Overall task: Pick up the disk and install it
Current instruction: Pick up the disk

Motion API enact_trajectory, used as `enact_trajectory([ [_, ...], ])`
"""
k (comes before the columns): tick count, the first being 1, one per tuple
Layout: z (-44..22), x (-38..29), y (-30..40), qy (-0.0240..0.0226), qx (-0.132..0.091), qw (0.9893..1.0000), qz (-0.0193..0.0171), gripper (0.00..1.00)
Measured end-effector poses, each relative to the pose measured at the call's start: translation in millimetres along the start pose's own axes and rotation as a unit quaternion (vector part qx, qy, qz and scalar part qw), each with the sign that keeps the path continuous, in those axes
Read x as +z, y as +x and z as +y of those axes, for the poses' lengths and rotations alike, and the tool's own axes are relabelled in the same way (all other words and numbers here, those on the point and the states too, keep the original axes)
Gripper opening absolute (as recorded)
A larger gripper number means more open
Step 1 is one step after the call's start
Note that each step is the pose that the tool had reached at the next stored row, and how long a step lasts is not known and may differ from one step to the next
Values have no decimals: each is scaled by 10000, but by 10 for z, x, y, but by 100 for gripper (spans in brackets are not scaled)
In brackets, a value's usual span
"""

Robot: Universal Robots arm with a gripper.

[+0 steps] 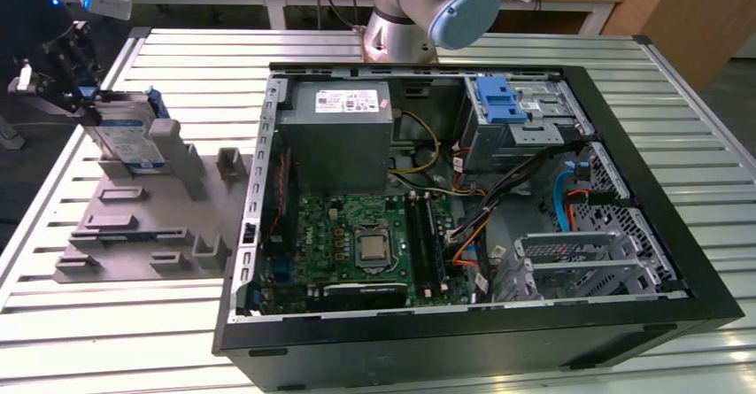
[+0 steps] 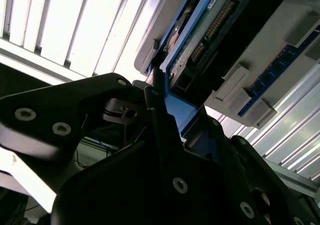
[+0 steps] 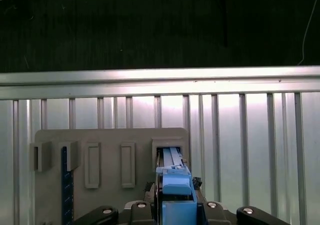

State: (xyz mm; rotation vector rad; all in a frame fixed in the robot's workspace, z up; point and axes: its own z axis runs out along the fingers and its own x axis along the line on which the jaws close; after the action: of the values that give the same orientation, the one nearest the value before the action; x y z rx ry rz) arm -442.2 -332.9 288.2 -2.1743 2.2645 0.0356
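Disk (image 1: 127, 137) gripped, none of the install done
End effector (image 1: 85, 102) clamped on it, upright in the grey stand (image 1: 142, 226); fitting into the case (image 1: 473, 190) remains.

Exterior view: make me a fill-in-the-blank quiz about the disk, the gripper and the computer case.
1. The disk is edged by a ____ plastic frame.
2. The grey holder lies on the exterior view's ____ of the computer case.
3. The gripper is shut on the ____.
Missing words: blue; left; disk.
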Motion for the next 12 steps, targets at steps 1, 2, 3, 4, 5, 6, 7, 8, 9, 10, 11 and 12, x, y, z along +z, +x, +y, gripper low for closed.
enact_trajectory([
  [1, 0, 0, 0, 0, 1, 10000, 0, 37],
  [2, 0, 0, 0, 0, 2, 10000, 0, 37],
  [3, 0, 0, 0, 0, 2, 10000, 0, 37],
  [4, 0, 0, 0, 0, -13, 10000, 0, 37],
  [5, 0, 0, 0, -1, -47, 10000, 0, 37],
  [6, 0, 0, 0, -1, -86, 10000, 1, 37],
  [7, 0, 0, 0, -2, -119, 9999, 1, 37],
  [8, 0, 0, 0, -2, -134, 9999, 2, 37],
  [9, 0, 0, 0, -2, -135, 9999, 2, 37],
  [10, 0, 0, 0, -2, -136, 9999, 2, 37],
  [11, 0, 0, 0, -2, -136, 9999, 2, 37],
  [12, 0, 0, 0, -2, -136, 9999, 2, 37],
])
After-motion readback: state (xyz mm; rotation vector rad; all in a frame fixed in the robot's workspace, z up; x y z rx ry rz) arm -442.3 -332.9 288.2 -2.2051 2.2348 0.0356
